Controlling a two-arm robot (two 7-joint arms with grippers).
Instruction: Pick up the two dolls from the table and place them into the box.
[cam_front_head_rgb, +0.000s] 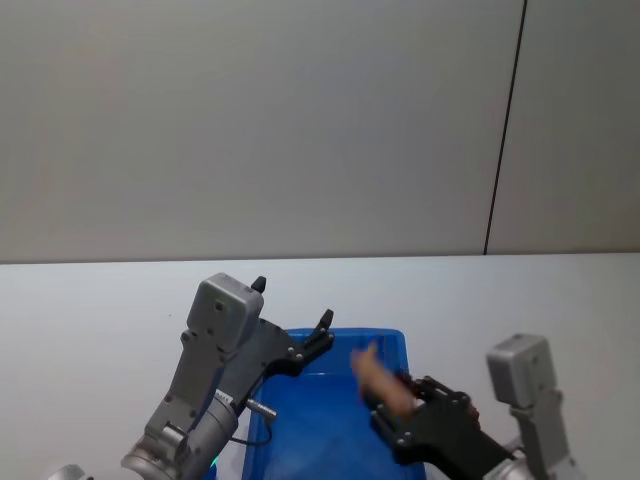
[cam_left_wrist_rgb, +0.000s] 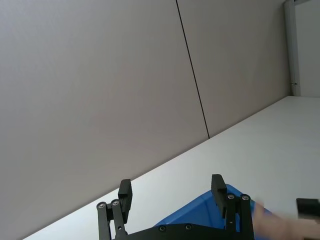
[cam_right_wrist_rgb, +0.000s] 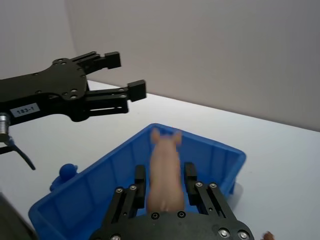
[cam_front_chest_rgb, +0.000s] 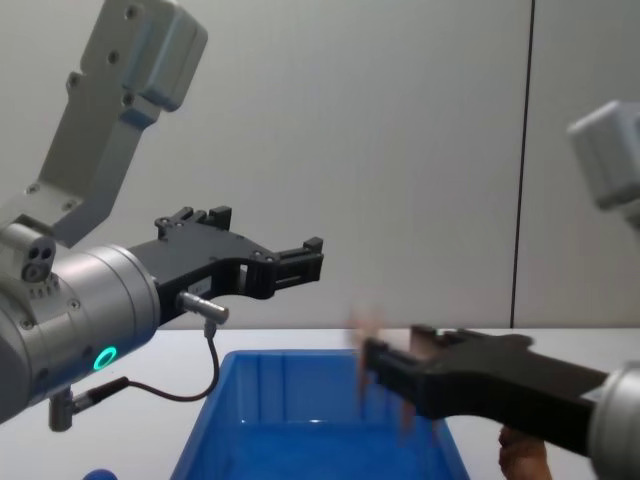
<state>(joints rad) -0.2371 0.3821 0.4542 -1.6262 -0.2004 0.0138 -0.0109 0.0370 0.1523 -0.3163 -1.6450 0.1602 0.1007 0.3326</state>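
The right gripper (cam_right_wrist_rgb: 165, 172) releases a pink doll (cam_right_wrist_rgb: 165, 160) over the box (cam_right_wrist_rgb: 220, 155); the left gripper (cam_front_head_rgb: 293, 302) hangs spread above its left side; the right wrist view adds a blue doll (cam_right_wrist_rgb: 67, 171) on the table (cam_right_wrist_rgb: 280, 150), beside the box's wall.

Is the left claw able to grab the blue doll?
Probably yes. The left claw hangs open over the box, and the blue doll lies uncovered on the table outside its left wall. The right claw, releasing a pink doll, is on the other side.
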